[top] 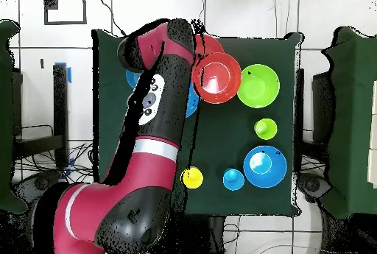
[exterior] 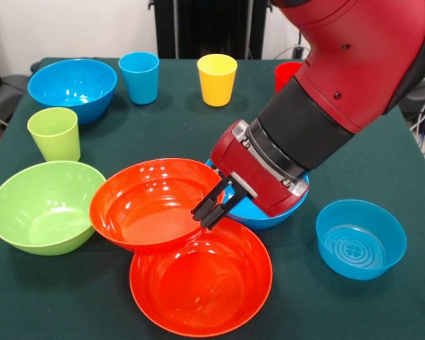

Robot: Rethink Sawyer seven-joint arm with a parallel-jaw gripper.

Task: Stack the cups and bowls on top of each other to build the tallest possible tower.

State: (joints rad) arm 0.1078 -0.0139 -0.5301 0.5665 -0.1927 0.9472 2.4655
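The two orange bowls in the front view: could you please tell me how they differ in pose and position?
The upper orange bowl is tilted, its edge lying over the lower orange bowl's rim; the lower one sits flat on the table. The upper bowl's right rim is at the claw; the lower bowl lies just below the claw's tips. The upper bowl sits right beside the green bowl; the lower stands apart from it. Both are wide, glossy and open side up.
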